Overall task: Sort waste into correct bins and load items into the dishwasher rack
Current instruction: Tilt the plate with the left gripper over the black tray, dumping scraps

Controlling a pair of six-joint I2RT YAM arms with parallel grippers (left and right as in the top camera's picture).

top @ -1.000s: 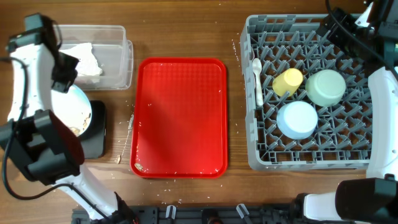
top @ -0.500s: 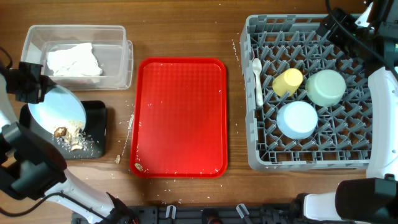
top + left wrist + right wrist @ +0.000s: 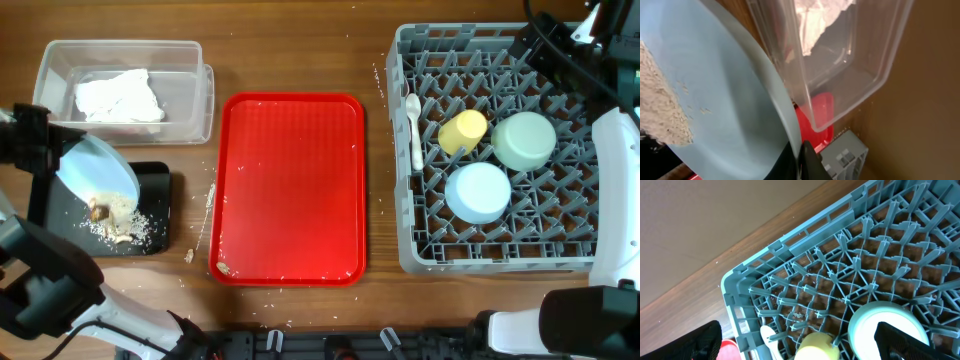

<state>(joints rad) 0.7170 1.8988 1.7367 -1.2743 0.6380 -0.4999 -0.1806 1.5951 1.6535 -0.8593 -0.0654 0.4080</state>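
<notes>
- Light blue plate [image 3: 95, 172] tilts over the black tray [image 3: 155, 190], with food scraps [image 3: 115, 222] at its low edge.
- We see the left gripper [image 3: 42, 148] clamping its rim.
- Right gripper [image 3: 800, 342] gapes wide above the dishwasher rack [image 3: 790, 270].

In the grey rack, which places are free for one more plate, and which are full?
In the rack, the back rows, between the far wall and the yellow cup and pale green bowl, are bare. So is the front left corner, bordered by the spoon and the light blue bowl. The middle is crowded.
</notes>
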